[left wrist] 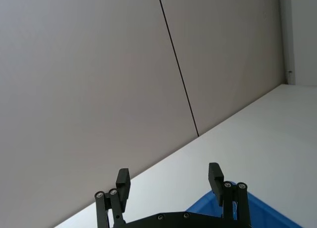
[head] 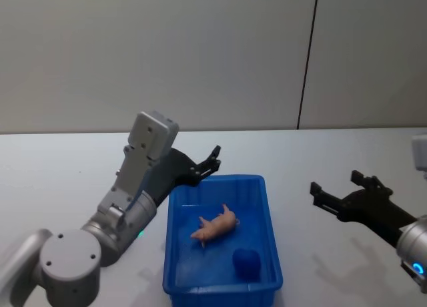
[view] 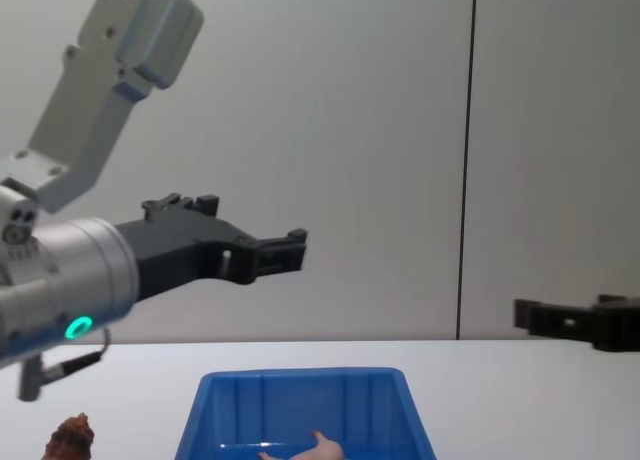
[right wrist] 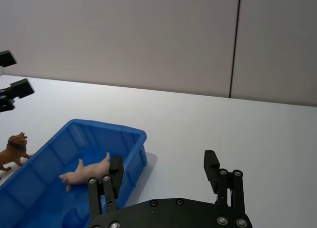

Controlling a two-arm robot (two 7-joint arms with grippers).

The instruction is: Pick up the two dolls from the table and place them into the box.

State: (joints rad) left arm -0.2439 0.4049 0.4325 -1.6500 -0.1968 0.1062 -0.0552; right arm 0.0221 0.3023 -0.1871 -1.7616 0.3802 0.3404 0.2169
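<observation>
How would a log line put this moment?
pink doll: in box | brown doll: on table | left gripper: open | right gripper: open

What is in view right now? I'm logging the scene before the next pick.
pink doll: one, pale peach-pink, lying inside the box
brown doll: one, reddish-brown, standing on the table at the box's left
box: one, bright blue, on the table between the arms
table: one, white
wall panels: light grey, behind the table, dark seam between them
left gripper: black, open, raised near the box's far left corner
right gripper: black, open, raised over the table right of the box
</observation>
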